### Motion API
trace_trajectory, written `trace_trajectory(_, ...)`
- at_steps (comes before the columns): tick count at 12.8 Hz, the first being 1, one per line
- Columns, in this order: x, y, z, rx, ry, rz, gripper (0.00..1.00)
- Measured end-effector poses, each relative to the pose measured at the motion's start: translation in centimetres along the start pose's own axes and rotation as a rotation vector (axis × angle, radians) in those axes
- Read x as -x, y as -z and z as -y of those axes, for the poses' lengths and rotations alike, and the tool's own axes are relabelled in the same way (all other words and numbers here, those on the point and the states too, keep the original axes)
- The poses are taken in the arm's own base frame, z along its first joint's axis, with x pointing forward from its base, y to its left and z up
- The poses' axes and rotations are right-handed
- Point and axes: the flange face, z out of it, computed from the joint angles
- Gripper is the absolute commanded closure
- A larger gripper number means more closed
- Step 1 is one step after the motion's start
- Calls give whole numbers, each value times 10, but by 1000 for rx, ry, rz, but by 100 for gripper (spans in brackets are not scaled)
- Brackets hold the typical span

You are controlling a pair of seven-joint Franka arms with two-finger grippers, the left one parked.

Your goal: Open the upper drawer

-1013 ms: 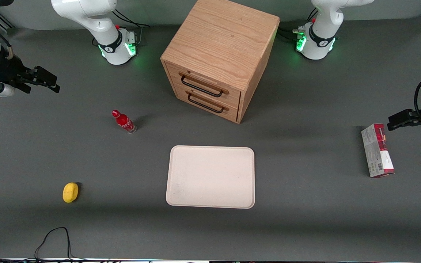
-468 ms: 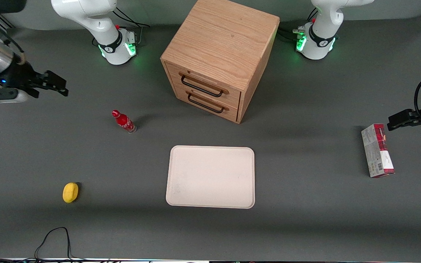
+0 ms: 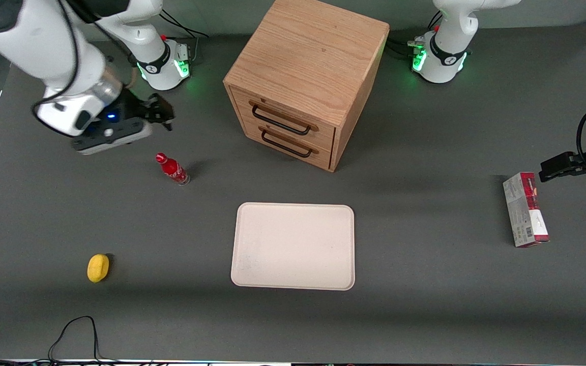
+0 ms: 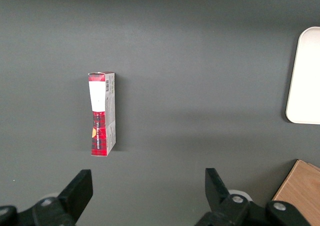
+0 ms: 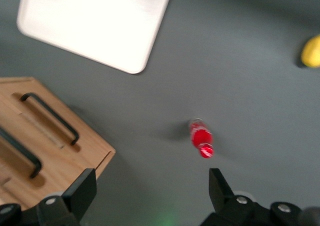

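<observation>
The oak cabinet [image 3: 309, 61] stands at the back middle of the table. Its upper drawer [image 3: 293, 113] is shut, with a thin black wire handle [image 3: 279, 121] above the matching lower drawer's handle [image 3: 285, 145]. My right gripper [image 3: 163, 114] is open and empty. It hangs above the table toward the working arm's end, well apart from the cabinet's front and a little farther from the front camera than the red bottle. The right wrist view shows the gripper [image 5: 150, 191], the cabinet's front [image 5: 75, 151] and the upper drawer's handle [image 5: 22, 153].
A red bottle [image 3: 172, 169] stands just nearer the camera than the gripper; it also shows in the right wrist view [image 5: 201, 138]. A cream tray [image 3: 293, 246] lies in front of the cabinet. A yellow object [image 3: 98, 267] and a red-and-white box [image 3: 524, 209] lie on the table.
My right arm has swung in from the table's working-arm end toward the cabinet, the gripper ending near the red bottle. The drawers and other objects have not moved.
</observation>
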Motion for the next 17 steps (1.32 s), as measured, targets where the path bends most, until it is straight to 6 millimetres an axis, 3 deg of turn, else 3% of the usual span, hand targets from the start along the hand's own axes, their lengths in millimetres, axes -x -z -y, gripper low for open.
trace_trajectory(4,10,-11,102,-40,272,53,0)
trace_trajectory(6,14,-27,135,-199,454,114,0)
trace_trajectory(11,-19,-83,146,-367,583,164,0)
trace_trajectory(15,-33,-127,181,-358,646,152,0)
trace_trajectory(17,-38,-146,189,-342,667,156,0)
